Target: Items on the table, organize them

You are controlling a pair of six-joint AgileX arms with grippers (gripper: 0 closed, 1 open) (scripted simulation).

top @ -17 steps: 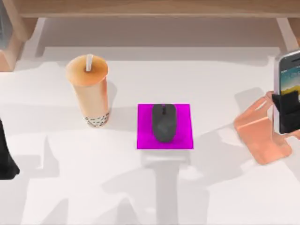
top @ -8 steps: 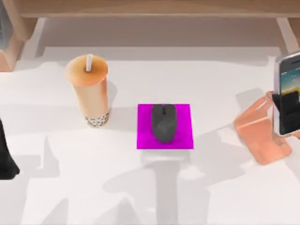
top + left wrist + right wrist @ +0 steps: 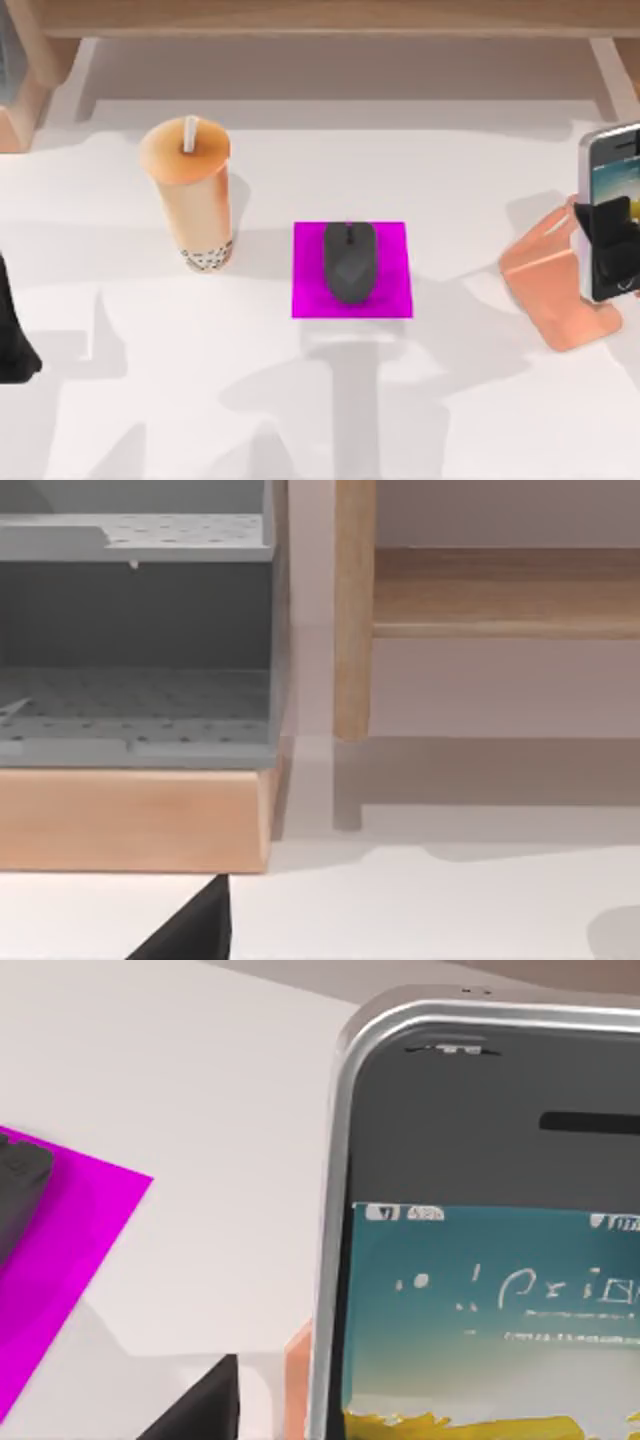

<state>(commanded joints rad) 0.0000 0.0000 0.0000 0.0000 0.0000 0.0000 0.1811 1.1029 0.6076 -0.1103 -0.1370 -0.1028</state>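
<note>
Upright, smartphone (image 3: 610, 210) between right jaws.

Smartphone (image 3: 612, 212) cut off by top view's right edge; right end effector (image 3: 612, 238) partly out too.

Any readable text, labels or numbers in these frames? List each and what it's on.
None readable.
smartphone: white marks across the screen and small status icons at its top edge, too blurred to read.
bubble tea cup: no label seen.
mouse and magenta pad: no markings.
</note>
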